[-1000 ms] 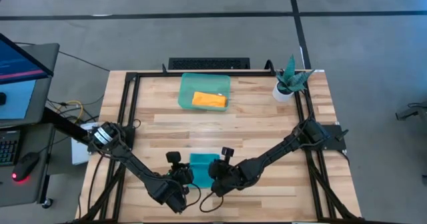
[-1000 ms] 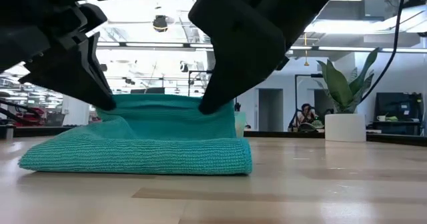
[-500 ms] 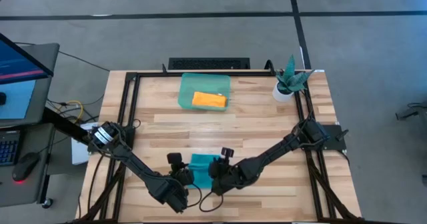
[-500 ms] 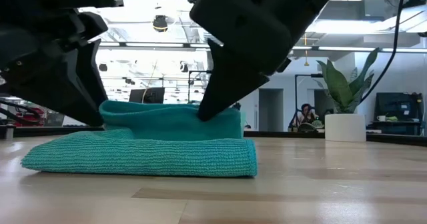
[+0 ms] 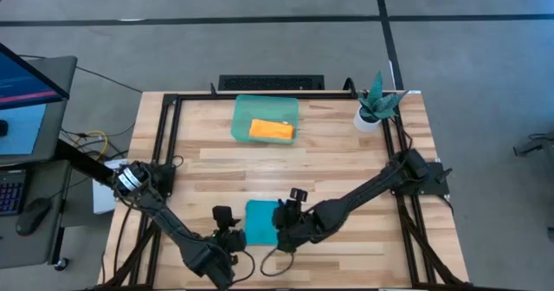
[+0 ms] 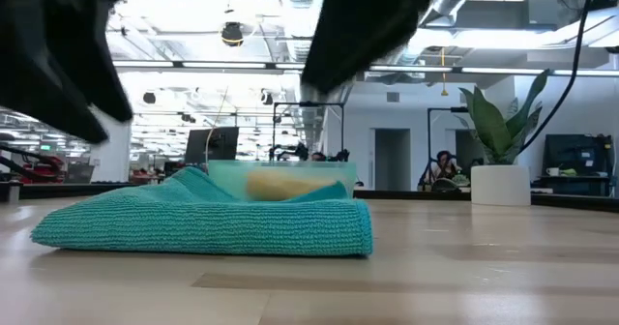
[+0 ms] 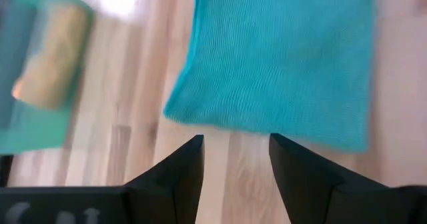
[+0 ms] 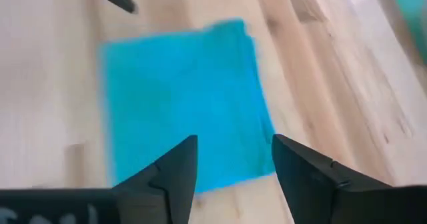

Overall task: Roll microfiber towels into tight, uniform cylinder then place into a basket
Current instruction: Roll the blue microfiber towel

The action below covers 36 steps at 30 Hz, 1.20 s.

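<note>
The teal towel (image 5: pixel 262 222) lies folded flat on the table near its front edge, its thick folded edge (image 6: pixel 360 230) facing the camera in the low view. My left gripper (image 7: pixel 237 141) hovers open just off the towel's left edge (image 5: pixel 232 236). My right gripper (image 8: pixel 233 141) hovers open above the towel's right edge (image 5: pixel 282 225). Neither touches the cloth. The orange towel (image 5: pixel 272 130) lies rolled inside the pale-green basket (image 5: pixel 242 109) at the table's far side.
A white pot with a green plant (image 5: pixel 374 109) stands at the far right corner. Black frame rails (image 5: pixel 164 152) run along the table's left and right sides. Bare wood lies between the teal towel and the basket.
Both grippers have opened, let go of the teal towel's raised upper layer and risen off it, the left one also drawing back toward the near left. The lifted fold has dropped, and the towel now lies flat and folded.
</note>
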Each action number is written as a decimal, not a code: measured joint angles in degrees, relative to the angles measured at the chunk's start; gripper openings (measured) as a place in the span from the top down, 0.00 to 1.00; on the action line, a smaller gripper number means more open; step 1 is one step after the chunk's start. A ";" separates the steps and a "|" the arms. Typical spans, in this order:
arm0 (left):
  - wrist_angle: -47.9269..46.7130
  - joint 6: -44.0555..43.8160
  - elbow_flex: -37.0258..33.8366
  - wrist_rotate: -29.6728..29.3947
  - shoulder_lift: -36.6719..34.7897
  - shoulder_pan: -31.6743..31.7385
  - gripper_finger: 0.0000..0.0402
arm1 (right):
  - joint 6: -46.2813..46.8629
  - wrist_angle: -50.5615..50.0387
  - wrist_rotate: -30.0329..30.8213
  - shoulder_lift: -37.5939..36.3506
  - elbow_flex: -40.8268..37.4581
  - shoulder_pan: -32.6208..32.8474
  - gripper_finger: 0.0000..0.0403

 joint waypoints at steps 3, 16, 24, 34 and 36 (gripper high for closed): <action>-1.06 0.04 1.88 -3.40 -0.04 -1.94 0.59 | -0.77 1.26 -0.51 -0.23 1.43 2.28 0.47; 15.73 18.35 -2.89 2.58 -0.06 -2.04 0.59 | -12.20 2.99 -3.56 7.21 1.52 7.50 0.49; 26.46 26.81 -8.30 1.66 -0.06 -0.91 0.59 | -18.75 9.56 -3.98 10.11 1.53 6.35 0.51; 26.62 26.69 -7.14 -4.90 -0.06 -0.99 0.59 | -16.41 11.67 -4.53 8.58 1.47 5.15 0.58; 26.92 26.57 -7.17 -6.61 -0.06 -0.77 0.59 | -16.07 12.79 -4.71 8.77 1.56 4.49 0.62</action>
